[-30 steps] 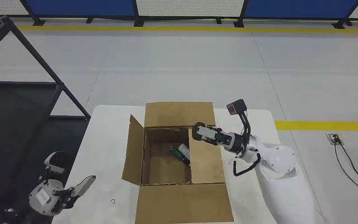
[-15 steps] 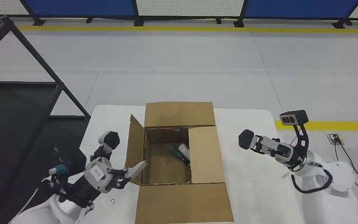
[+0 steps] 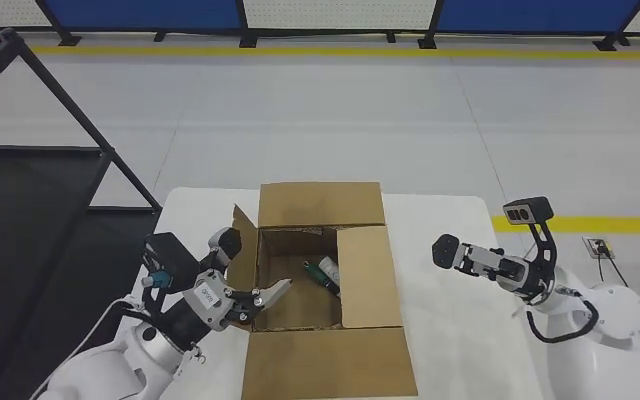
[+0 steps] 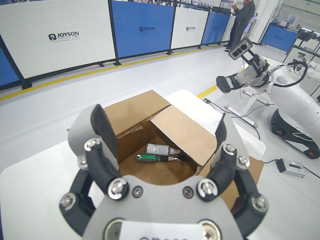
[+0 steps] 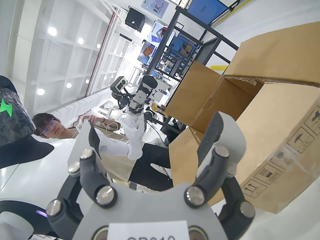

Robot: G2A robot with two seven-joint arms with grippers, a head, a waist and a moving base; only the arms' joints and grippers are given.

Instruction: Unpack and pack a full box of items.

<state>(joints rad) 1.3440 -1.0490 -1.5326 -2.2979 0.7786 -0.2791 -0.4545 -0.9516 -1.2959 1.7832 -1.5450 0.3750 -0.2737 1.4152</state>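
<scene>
The open cardboard box [image 3: 325, 362] stands mid-table, with its right flap [image 3: 368, 275] folded in over part of the opening. On its floor lie a green-handled tool [image 4: 147, 157] and a white bottle [image 4: 157, 149], which in the top view appear together as the two items [image 3: 322, 270]. My left gripper [image 3: 270, 297] hangs open and empty at the box's left-front edge, pointing into the opening; the left wrist view also shows the left gripper [image 4: 162, 123] open. My right gripper [image 3: 445, 250] is open and empty above the table, to the right of the box and clear of it. In the right wrist view the right gripper [image 5: 153, 128] points past the box, towards the other arm.
The white table [image 3: 450, 330] has bare surface to the right of the box. The left flap [image 3: 240, 240] stands up beside my left arm. A black metal frame [image 3: 60, 130] stands off the table's left side.
My left arm swung in from the table's front-left corner to the box's left-front edge. My right gripper moved right from above the box's right flap, then stayed nearly still.
</scene>
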